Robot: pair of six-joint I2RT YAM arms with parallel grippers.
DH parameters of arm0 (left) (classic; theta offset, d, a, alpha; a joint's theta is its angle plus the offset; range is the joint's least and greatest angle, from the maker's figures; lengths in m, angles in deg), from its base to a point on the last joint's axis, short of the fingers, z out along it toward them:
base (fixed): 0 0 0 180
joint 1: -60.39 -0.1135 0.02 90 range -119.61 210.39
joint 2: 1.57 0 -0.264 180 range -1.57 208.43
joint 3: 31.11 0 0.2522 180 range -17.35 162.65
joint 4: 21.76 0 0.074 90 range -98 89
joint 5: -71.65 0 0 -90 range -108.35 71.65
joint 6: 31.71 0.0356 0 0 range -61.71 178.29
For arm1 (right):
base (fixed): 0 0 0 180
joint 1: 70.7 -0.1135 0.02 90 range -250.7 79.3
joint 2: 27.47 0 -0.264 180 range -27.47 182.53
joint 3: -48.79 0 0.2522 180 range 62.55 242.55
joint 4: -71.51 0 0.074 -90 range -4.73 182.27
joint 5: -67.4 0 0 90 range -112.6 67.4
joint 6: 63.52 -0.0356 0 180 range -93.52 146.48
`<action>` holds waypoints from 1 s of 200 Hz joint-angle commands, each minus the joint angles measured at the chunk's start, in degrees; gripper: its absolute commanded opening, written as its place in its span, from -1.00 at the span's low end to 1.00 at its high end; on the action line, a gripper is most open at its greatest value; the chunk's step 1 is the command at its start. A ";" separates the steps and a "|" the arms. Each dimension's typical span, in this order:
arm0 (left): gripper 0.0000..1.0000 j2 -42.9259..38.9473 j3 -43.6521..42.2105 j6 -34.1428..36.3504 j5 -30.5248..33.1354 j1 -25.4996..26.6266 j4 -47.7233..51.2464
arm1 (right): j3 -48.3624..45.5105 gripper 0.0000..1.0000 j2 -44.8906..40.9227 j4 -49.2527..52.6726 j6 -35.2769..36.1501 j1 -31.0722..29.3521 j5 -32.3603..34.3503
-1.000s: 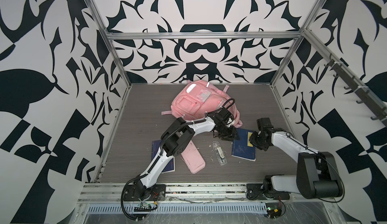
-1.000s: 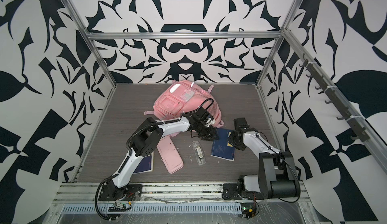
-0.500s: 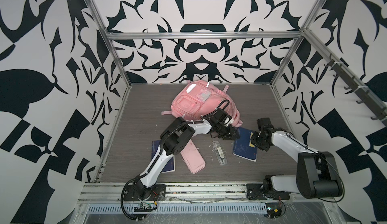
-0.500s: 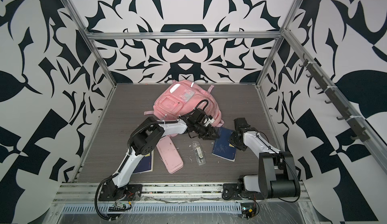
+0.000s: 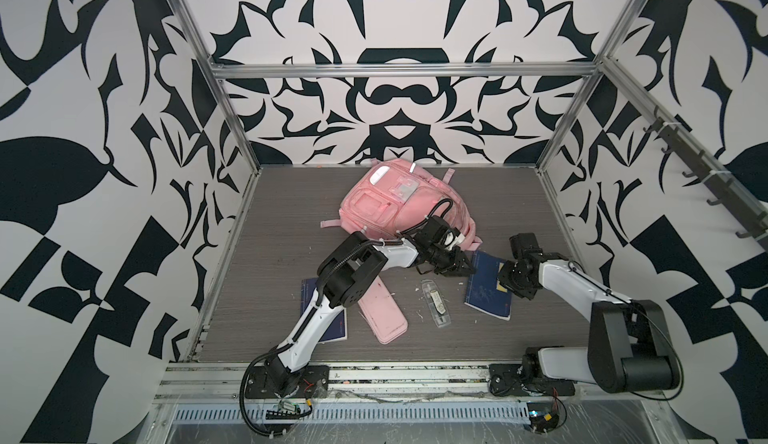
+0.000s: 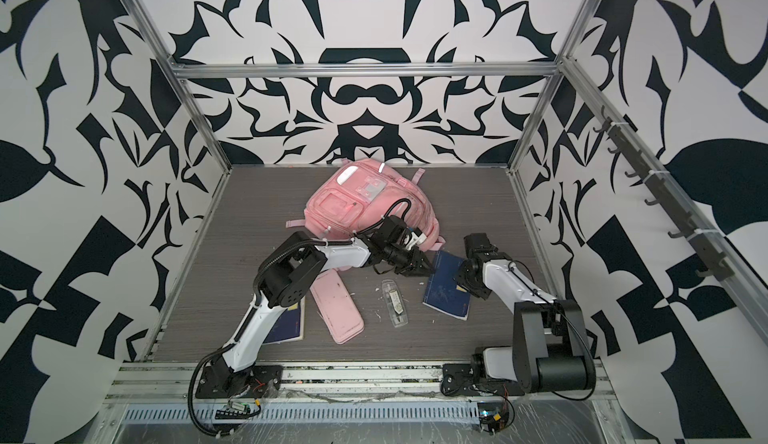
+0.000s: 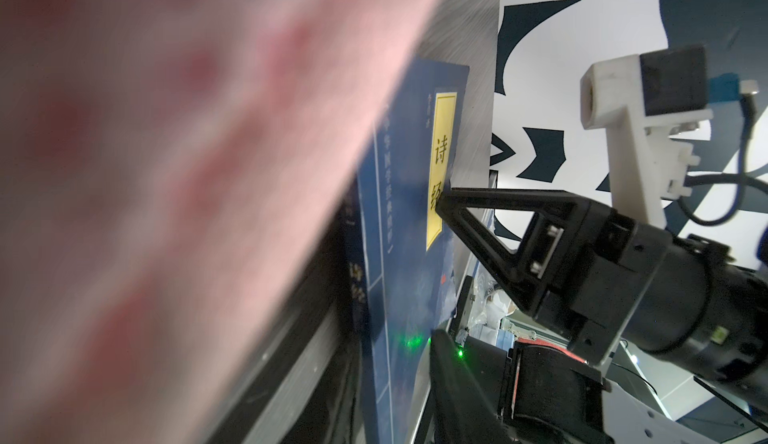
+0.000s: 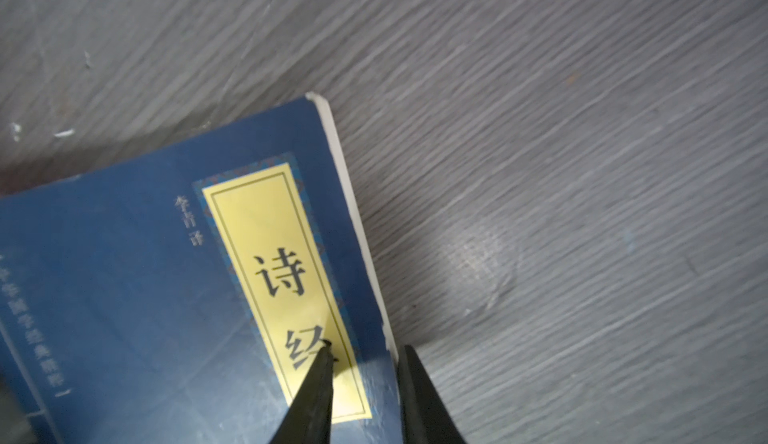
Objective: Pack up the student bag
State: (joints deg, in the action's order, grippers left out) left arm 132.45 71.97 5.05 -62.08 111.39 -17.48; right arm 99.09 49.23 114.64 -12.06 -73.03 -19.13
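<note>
The student bag (image 5: 386, 205) (image 6: 353, 205), a pink backpack, lies at the back middle of the table in both top views. To its front right lies a blue book (image 5: 486, 296) (image 6: 446, 296) with a yellow title label. My right gripper (image 8: 365, 352) (image 5: 500, 285) is part open over the book's page edge, one finger on the label and the other just past the edge. My left gripper (image 5: 465, 269) (image 7: 382, 379) reaches across to the book's (image 7: 399, 230) spine side and has closed round that edge. The bag fills the left part of the left wrist view as a pink blur.
A flat pink pencil case (image 5: 382, 313) and a clear plastic case (image 5: 434, 309) lie in front of the bag. A second blue book (image 5: 332, 325) lies partly under the left arm. Patterned walls with metal posts enclose the table, and a hook rail (image 5: 706, 180) runs along the right wall.
My left gripper has stayed at the blue book's spine side, and its jaws have narrowed. The right gripper has stayed on the book's edge.
</note>
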 commanded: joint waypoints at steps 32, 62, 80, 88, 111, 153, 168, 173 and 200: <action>-0.38 -2.62 -0.20 0.17 -4.12 2.69 -7.22 | -1.20 -0.41 2.65 2.93 0.97 -1.29 -6.19; -0.37 -2.20 0.99 2.80 -2.62 2.96 -2.24 | -1.20 -0.41 2.50 2.89 0.93 -1.28 -6.10; -0.36 -2.14 1.20 3.44 -2.25 3.13 -1.55 | -1.20 -0.41 2.46 3.29 1.02 -1.34 -5.82; -0.36 -1.94 1.75 3.94 -2.03 3.22 -0.65 | -1.20 -0.41 2.34 3.35 1.02 -1.39 -5.62; -0.34 -1.02 4.32 6.77 -0.78 4.08 4.65 | -1.37 -0.41 1.97 3.51 1.15 -1.37 -5.46; -0.32 0.22 6.06 7.57 -0.22 5.06 6.12 | -1.39 -0.41 2.16 3.57 1.28 -1.41 -5.75; -0.31 1.10 7.28 8.13 -0.05 5.38 7.30 | -1.29 -0.41 2.39 3.55 1.52 -1.38 -5.83; -0.31 1.48 7.76 8.31 0.04 5.47 7.65 | -1.29 -0.41 2.42 3.52 1.53 -1.42 -5.87; -0.30 3.31 10.44 8.80 0.22 5.94 9.44 | -1.28 -0.41 2.48 3.52 1.54 -1.40 -6.01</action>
State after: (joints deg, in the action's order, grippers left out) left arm 133.38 78.24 12.27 -58.08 112.97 -6.33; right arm 99.35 49.45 115.20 -11.25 -73.03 -17.71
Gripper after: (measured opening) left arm 0.347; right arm 0.294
